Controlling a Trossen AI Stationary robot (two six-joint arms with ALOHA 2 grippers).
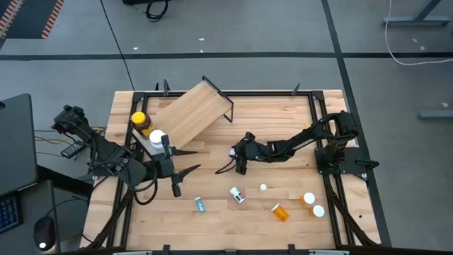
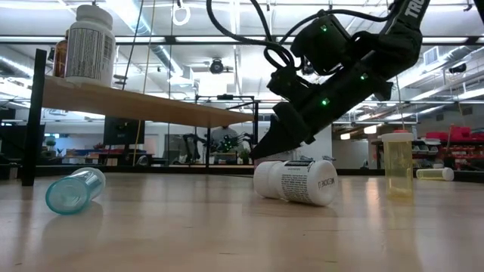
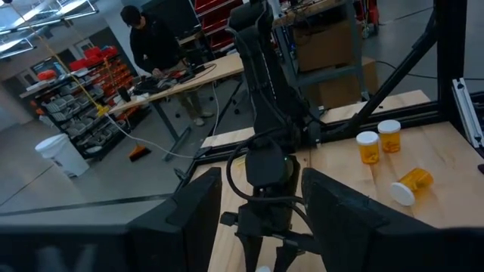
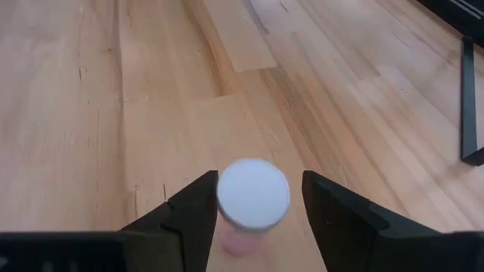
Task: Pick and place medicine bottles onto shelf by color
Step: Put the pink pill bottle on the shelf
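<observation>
Right hand [image 4: 253, 200] sits mid-desk, fingers spread either side of a white-capped vial [image 4: 252, 193], not yet pinching. I'd centre, descend, then squeeze below the cap (it looks slippery). Left hand [image 1: 185, 161] waits spread near the shelf [image 1: 190, 112].

Non-task stuff around me: butcher-block tabletop [image 1: 283, 223] on a black frame. Grey floor [image 1: 269, 28] with black tape lines, white cable [image 1: 417, 49] at far right. Keyboard [image 1: 8, 212] and mouse [image 1: 44, 234] on a desk off the left edge. Behind: a person [image 3: 155, 45] leaning over a workbench [image 3: 174, 79], white bucket [image 3: 62, 155] on the floor.
</observation>
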